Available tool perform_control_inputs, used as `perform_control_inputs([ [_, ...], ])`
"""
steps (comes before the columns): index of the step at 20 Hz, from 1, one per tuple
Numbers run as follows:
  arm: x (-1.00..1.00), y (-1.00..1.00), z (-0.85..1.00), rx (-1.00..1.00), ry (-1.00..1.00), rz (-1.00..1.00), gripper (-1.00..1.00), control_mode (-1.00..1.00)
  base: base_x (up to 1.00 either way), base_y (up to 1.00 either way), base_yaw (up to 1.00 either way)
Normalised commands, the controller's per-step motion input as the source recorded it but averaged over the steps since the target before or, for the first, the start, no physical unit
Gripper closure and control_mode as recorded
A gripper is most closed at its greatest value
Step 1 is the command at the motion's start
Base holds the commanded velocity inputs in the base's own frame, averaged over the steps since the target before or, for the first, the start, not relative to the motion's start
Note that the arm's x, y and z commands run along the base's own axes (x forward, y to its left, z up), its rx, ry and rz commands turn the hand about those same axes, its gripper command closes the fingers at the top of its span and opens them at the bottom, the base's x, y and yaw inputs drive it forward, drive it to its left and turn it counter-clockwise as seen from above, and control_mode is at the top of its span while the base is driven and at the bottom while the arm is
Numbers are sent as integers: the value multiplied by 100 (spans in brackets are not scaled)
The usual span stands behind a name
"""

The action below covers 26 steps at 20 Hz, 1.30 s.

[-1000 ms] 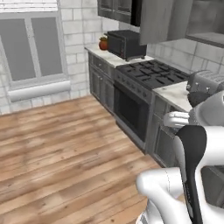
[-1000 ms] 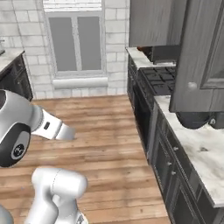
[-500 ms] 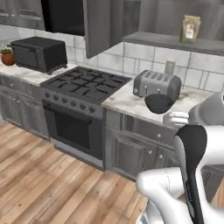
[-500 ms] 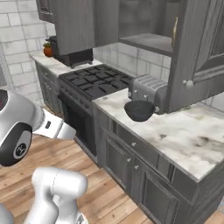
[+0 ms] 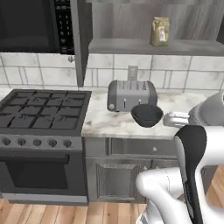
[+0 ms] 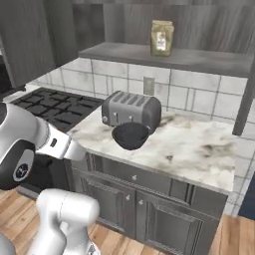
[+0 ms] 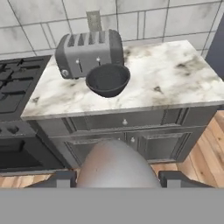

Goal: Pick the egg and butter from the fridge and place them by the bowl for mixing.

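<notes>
Left base view: the bowl [image 5: 147, 115] stands on the marble bench [image 5: 100, 120], touching the front of the toaster [image 5: 131, 95], right of the stove [image 5: 39, 109].

Right base view: a labelled bag [image 6: 162, 38] stands on the shelf [image 6: 169, 56]; its writing is unreadable.

Hand view: the jaws [image 7: 117, 178] grip the egg [image 7: 116, 164], well short of the bench.

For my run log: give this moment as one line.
gripper: shut on egg | bowl: on counter, before toaster | egg: not yet placed
</notes>
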Motion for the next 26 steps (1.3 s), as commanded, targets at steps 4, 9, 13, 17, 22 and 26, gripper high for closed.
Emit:
perform_control_inputs([
  [4, 0, 0, 0, 0, 0, 0, 100, 100, 55, 4, -22],
  [9, 0, 0, 0, 0, 0, 0, 100, 100, 12, -70, -4],
  [13, 0, 0, 0, 0, 0, 0, 100, 100, 0, -43, -14],
  [17, 0, 0, 0, 0, 0, 0, 100, 100, 5, 0, -9],
  [22, 0, 0, 0, 0, 0, 0, 100, 100, 10, 0, -31],
  [26, 0, 0, 0, 0, 0, 0, 100, 100, 0, 0, -15],
])
